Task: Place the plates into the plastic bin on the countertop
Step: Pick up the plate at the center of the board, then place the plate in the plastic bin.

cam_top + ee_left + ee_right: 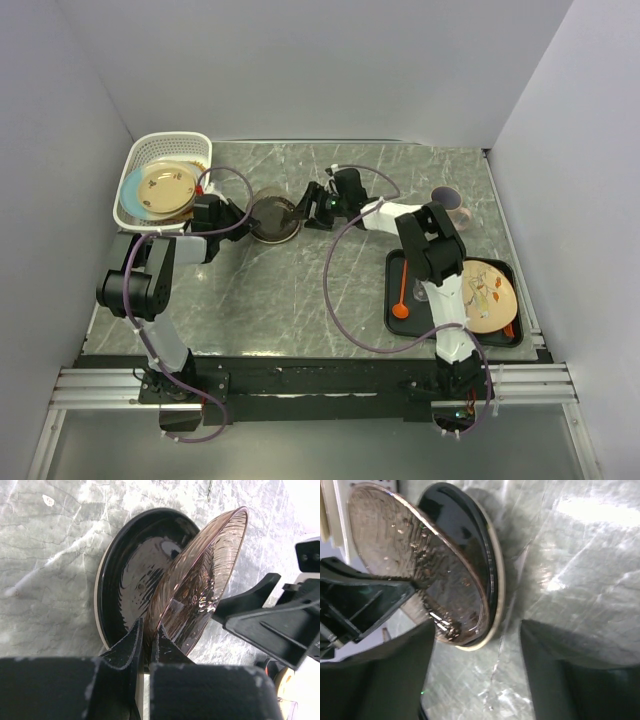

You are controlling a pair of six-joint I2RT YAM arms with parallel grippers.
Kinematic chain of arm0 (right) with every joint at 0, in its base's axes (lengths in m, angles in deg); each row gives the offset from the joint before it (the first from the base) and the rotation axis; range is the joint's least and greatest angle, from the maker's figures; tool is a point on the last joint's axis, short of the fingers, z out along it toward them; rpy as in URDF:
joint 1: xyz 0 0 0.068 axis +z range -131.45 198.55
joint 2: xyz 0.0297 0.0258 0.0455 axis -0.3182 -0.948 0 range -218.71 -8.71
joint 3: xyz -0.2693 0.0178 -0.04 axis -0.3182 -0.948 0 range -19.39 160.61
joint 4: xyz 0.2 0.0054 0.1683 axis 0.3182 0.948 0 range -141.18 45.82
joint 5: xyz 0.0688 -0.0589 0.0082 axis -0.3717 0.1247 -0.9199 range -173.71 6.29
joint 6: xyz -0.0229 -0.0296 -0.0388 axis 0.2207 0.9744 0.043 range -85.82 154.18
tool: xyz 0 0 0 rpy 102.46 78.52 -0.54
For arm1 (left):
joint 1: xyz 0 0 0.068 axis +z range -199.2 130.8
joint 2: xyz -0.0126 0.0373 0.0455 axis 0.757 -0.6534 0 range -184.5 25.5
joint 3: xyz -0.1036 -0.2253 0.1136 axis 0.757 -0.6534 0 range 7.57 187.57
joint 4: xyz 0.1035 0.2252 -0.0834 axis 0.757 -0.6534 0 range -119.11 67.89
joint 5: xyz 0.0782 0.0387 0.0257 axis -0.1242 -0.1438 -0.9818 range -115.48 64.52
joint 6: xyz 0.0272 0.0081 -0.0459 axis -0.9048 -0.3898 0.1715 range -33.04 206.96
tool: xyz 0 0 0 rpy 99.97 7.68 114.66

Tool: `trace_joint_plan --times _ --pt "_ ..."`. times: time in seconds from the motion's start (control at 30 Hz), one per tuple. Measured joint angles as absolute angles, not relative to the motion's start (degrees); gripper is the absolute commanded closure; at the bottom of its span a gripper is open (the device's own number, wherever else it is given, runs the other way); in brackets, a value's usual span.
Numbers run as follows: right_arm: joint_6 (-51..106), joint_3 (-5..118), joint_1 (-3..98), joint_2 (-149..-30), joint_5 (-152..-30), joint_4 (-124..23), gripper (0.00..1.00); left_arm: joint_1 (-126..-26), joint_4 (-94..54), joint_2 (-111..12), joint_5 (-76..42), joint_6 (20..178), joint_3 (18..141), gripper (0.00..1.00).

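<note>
A clear brown glass plate [200,575] is tilted up on edge over a dark brown plate [127,565] that lies on the countertop [300,290]. My left gripper [148,630] is shut on the glass plate's near rim; in the top view it [243,216] sits left of the plates [273,218]. My right gripper [476,630] is open and empty, at the right edge of the plates [415,565], their rims still between its jaws; it shows in the top view [303,208]. The white plastic bin [135,160] at the back left holds a blue-and-cream plate and a tan plate [165,188].
A flat black tray [400,262] at the right holds a pink-and-cream plate [488,296] and an orange spoon [400,300]. A purple cup [448,199] stands behind the tray. Grey walls close in the left, back and right sides.
</note>
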State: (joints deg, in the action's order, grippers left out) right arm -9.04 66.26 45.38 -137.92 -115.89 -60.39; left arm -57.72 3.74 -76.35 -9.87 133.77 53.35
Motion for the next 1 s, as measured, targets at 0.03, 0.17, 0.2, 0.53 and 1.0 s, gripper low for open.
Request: trace_joint_plan --times 0.03,0.17,0.2,0.53,1.0 --pt "-9.02 65.87 45.38 -137.55 -115.96 -60.72 0.11 -57.72 3.78 -76.35 -9.89 133.74 53.35 0.99" --pt "-8.69 63.61 45.36 -135.43 -115.63 -61.07 0.0 -57.72 3.74 -76.35 -9.89 133.77 53.35 0.99" --pt "-8.61 62.94 45.36 -134.84 -115.5 -61.07 0.0 -57.72 3.74 -76.35 -9.89 133.74 53.35 0.99" --pt "-7.69 53.47 45.3 -128.13 -112.79 -62.51 0.0 -57.72 4.28 -76.32 -9.63 133.79 53.17 0.99" --pt "-7.01 45.71 45.27 -118.44 -109.64 -62.6 0.0 -57.72 -0.61 -68.33 -8.99 133.13 53.7 0.99"
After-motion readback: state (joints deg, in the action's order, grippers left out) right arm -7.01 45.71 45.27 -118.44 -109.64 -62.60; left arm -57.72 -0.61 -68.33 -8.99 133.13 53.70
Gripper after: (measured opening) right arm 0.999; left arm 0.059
